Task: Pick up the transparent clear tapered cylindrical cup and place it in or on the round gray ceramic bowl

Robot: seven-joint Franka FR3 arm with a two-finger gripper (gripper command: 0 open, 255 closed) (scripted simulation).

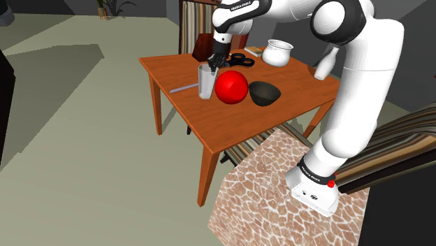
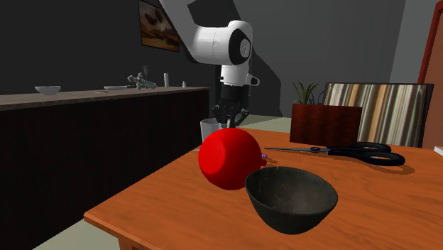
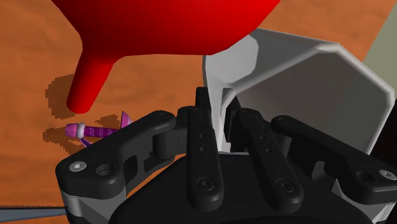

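— Shoulder view first: where is the cup?
— The pale, tapered cup [image 1: 206, 82] shows against the wooden table [image 1: 192, 112] towards that view's left, just beside a red vessel [image 1: 231, 87]. The dark bowl [image 1: 265, 93] sits on the red vessel's other side, apart from the cup. The gripper [image 1: 215, 63] is right at the cup's rim.
— And behind them?
— Black scissors [image 1: 240, 60] and a white jug [image 1: 278, 53].
— The second exterior view?
— The bowl [image 2: 290, 199] is nearest the camera. The red vessel [image 2: 231, 159] is either touching it or just behind it, I cannot tell which. The cup [image 2: 210, 130] shows behind the red vessel, its foot hidden, with the gripper [image 2: 231, 115] at its rim from above. The scissors [image 2: 355, 152] lie at that view's right.
— Does it have the cup?
— The wrist view says so: the gripper [image 3: 224, 113] is clenched on the cup [image 3: 305, 83], one finger outside its wall and the other inside. The red vessel [image 3: 165, 25], with its handle, lies just beyond, and a small purple thing [image 3: 95, 130] rests on the table near the fingers. I cannot tell whether the cup is off the table
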